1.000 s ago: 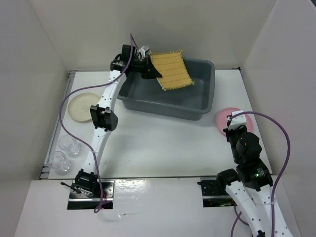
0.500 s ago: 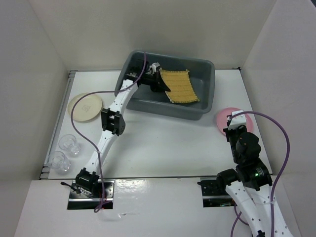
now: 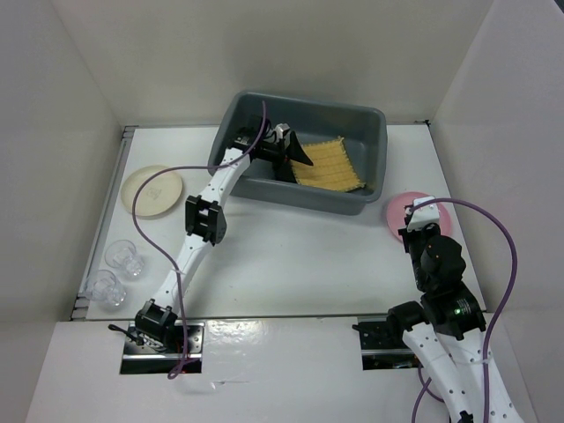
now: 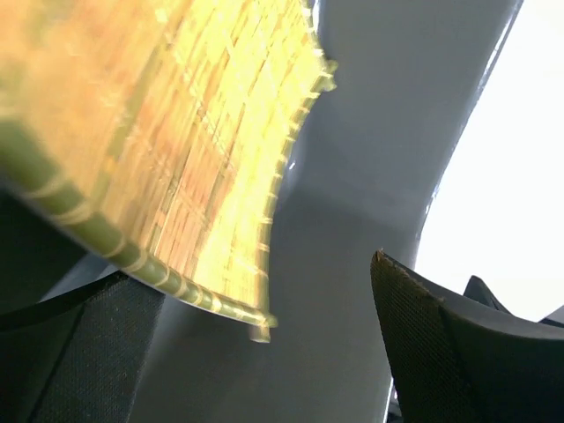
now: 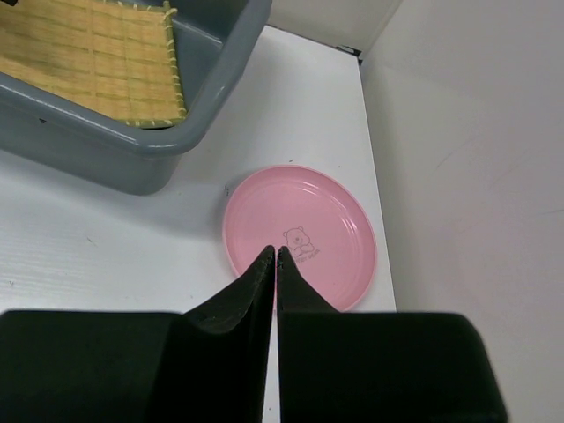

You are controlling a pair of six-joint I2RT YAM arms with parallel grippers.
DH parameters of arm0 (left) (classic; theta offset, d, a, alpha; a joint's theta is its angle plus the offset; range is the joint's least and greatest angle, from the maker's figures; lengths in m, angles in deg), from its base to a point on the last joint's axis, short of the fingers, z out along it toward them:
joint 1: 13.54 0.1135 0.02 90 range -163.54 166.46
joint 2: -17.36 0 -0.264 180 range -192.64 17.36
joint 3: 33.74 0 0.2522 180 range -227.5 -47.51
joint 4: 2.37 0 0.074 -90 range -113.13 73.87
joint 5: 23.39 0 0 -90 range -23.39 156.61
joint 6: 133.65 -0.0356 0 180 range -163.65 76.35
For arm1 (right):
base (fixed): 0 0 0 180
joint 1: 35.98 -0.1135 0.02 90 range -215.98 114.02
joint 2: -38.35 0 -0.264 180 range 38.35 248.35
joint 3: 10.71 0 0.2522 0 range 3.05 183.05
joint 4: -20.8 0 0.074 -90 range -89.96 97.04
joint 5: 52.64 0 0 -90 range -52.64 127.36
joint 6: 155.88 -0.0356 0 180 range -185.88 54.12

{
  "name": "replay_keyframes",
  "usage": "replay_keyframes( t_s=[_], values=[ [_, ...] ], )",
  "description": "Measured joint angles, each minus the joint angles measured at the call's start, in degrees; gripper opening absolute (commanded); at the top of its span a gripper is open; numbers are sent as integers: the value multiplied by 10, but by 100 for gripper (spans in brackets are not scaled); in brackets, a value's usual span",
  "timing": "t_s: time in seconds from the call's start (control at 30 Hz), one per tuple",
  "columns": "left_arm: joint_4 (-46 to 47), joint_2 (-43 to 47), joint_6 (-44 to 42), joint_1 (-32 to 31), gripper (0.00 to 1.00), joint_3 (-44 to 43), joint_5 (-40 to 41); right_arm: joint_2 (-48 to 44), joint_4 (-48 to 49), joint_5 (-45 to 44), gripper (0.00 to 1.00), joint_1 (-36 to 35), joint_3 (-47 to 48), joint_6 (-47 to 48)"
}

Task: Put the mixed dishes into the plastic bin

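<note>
The yellow woven mat [image 3: 331,166] lies inside the dark grey plastic bin [image 3: 380,122], leaning toward its right wall. My left gripper [image 3: 297,156] reaches into the bin beside the mat's left edge. In the left wrist view it [image 4: 256,339] is open, with the mat [image 4: 167,132] loose above its left finger [image 4: 79,352]. The pink plate [image 5: 330,220] rests on the table right of the bin. My right gripper [image 5: 275,251] hovers over its near rim, shut and holding nothing. The cream plate [image 3: 152,191] and two clear glass cups [image 3: 123,257] [image 3: 103,288] sit at the left.
White walls enclose the table on the left, back and right. The bin's near right corner [image 5: 159,154] is close to the pink plate. A purple cable [image 3: 145,198] loops over the cream plate from the left arm.
My left arm has lowered the mat from above the bin's rim down into the bin, and its jaws have opened and let the mat go. The right arm has stayed in place.
</note>
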Motion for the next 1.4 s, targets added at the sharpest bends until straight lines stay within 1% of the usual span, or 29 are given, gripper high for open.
replay_keyframes(
  t_s=[0.2, 0.27, 0.33, 0.37, 0.53, 0.6, 0.67, 0.7, 0.8, 0.83, 0.93, 1.03, 1.13, 1.23, 1.33, 1.4],
  values=[
    [-12, 4, -1, 3, 100, 0, 32, 0, 2, 0, 13, 0, -3, 0],
    [-22, 13, -2, 5, 100, 0, 54, 1, 2, 0, 13, 0, -3, 0],
    [-33, 32, -2, 11, 100, 0, 76, 1, 2, 0, 16, 0, -3, 0],
    [-37, 45, 0, 15, 100, 0, 80, 1, 2, -1, 16, 0, -3, 0],
    [-50, 119, 1, 41, 100, -2, 82, 1, 2, -3, 20, -6, -3, 0],
    [-66, 144, -2, 52, 100, -8, 84, 1, 2, -3, 20, -9, -3, -1],
    [-94, 166, -9, 65, 100, -10, 96, 1, 4, -4, 23, -10, -3, -2],
    [-113, 176, -19, 72, 100, -10, 106, 1, 5, -4, 23, -10, -3, -3],
    [-184, 209, -55, 92, 100, -10, 187, 1, 6, -6, 24, -10, -4, -3],
    [-213, 225, -73, 101, 100, -8, 236, 1, 8, -6, 24, -10, -6, -3],
    [-254, 300, -105, 135, 100, 46, 390, 1, 9, -6, 24, -10, -9, -3],
    [-271, 369, -105, 180, 100, 65, 546, 1, 10, -6, 24, -13, -10, -3],
    [-271, 414, -86, 233, 100, 71, 657, 1, 10, -6, 24, -14, -10, -3],
    [-269, 437, -46, 283, 100, 109, 715, 1, 10, -6, 24, -14, -10, -3],
    [-267, 447, -4, 309, 100, 200, 760, 4, 10, -6, 25, -14, -10, -3],
    [-266, 447, 15, 315, 100, 271, 772, 6, 10, -6, 25, -14, -10, -3]
  ],
)
